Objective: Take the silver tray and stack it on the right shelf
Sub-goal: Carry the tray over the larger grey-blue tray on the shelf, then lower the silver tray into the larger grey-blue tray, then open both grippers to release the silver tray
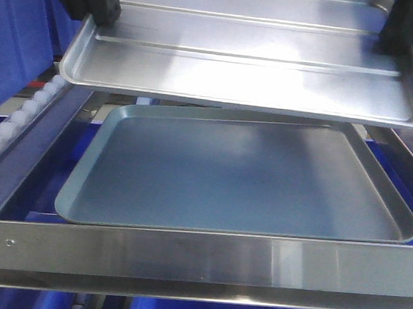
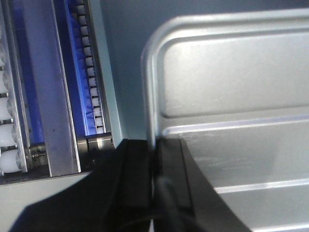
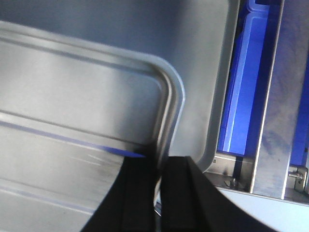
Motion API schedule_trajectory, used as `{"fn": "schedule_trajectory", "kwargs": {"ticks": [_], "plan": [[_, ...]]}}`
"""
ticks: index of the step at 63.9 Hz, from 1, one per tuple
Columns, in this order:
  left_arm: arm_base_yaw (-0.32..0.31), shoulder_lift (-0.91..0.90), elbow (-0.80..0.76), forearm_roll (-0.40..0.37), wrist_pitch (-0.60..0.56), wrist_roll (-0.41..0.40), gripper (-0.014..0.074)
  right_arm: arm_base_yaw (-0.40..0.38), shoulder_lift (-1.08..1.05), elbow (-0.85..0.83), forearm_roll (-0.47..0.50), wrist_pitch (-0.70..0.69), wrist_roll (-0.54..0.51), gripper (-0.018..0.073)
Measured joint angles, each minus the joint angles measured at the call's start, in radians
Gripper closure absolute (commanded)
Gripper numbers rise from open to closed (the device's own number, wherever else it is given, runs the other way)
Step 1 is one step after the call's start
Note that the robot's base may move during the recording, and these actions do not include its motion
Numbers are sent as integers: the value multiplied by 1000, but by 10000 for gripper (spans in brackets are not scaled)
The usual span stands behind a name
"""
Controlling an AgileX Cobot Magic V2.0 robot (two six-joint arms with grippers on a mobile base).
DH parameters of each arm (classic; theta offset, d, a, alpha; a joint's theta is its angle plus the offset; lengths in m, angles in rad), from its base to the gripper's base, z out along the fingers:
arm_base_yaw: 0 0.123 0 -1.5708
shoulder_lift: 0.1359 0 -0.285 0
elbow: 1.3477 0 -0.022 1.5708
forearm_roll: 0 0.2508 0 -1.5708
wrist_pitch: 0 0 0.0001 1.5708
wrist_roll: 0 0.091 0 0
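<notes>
The silver tray (image 1: 249, 65) hangs level in the air, its two lengthwise ridges showing. My left gripper (image 1: 103, 14) is shut on its left rim, and my right gripper (image 1: 395, 42) is shut on its right rim. In the left wrist view the black fingers (image 2: 137, 179) of the left gripper (image 2: 154, 166) pinch the silver tray's (image 2: 231, 96) edge near a rounded corner. The right wrist view shows my right gripper (image 3: 159, 176) clamped on the silver tray's (image 3: 72, 96) rim the same way. The right shelf's brushed-steel front crossbar (image 1: 198, 258) runs across below.
A larger dull grey tray (image 1: 240, 179) lies on the shelf directly beneath the held tray. White rollers (image 1: 23, 115) line the shelf's left rail. Blue bins (image 1: 16, 32) stand at the left and below. A steel side rail runs right of the grey tray.
</notes>
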Motion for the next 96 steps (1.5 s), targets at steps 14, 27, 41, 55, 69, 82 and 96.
{"fn": "schedule_trajectory", "kwargs": {"ticks": [14, 27, 41, 55, 69, 82, 96], "plan": [[14, 10, 0, 17, -51, 16, 691, -15, 2, -6, -9, -15, 0, 503], [78, 112, 0, -20, -127, 27, 691, -73, 98, -31, -2, -37, -44, 503], [128, 255, -2, -42, -202, 31, 691, -133, 262, -32, 12, -113, -54, 503], [154, 360, -3, -41, -228, 31, 691, -144, 392, -32, 18, -183, -56, 503], [163, 393, -8, -35, -258, 31, 663, -148, 443, -32, 18, -221, -56, 495], [193, 395, -8, -122, -280, 100, 280, -152, 443, -36, 9, -230, -65, 226], [199, 395, -8, -142, -296, 117, 174, -152, 443, -40, 9, -233, -74, -21]]}}
